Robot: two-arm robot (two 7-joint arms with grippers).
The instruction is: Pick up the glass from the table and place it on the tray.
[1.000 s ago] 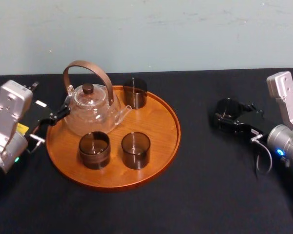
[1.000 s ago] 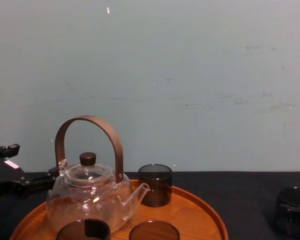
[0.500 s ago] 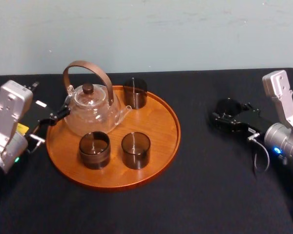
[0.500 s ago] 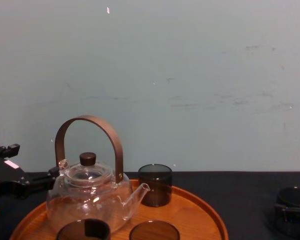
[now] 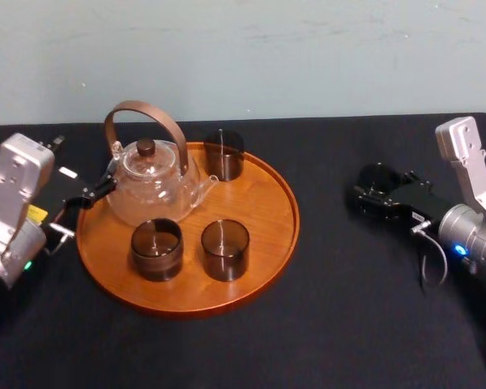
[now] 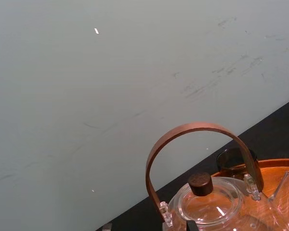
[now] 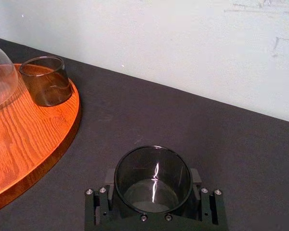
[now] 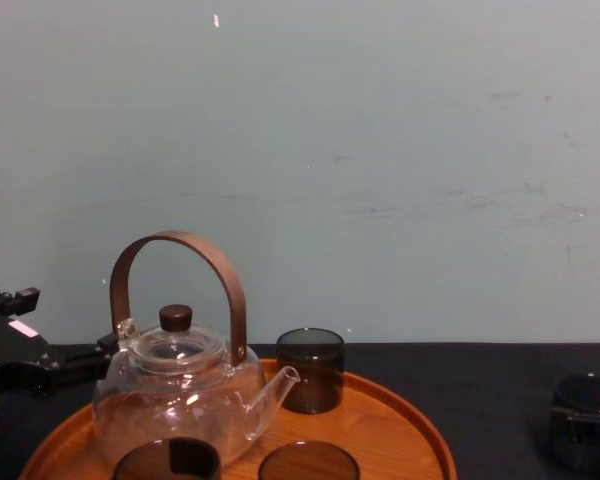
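Observation:
The glass, a dark smoked tumbler, stands upright on the black table well to the right of the tray. My right gripper is shut on it, and the right wrist view has the glass hugged by a pad on each side. From the chest the glass sits low at the right edge. The round orange-brown tray lies left of centre. My left gripper rests by the tray's left rim beside the teapot.
A glass teapot with a brown arched handle stands on the tray's back left. Three more dark glasses are on the tray: one at the back and two at the front. The tray's far right side is bare wood.
My right wrist has shifted slightly left toward the glass and then held still. The glass has stayed in the same spot. The left arm has not moved.

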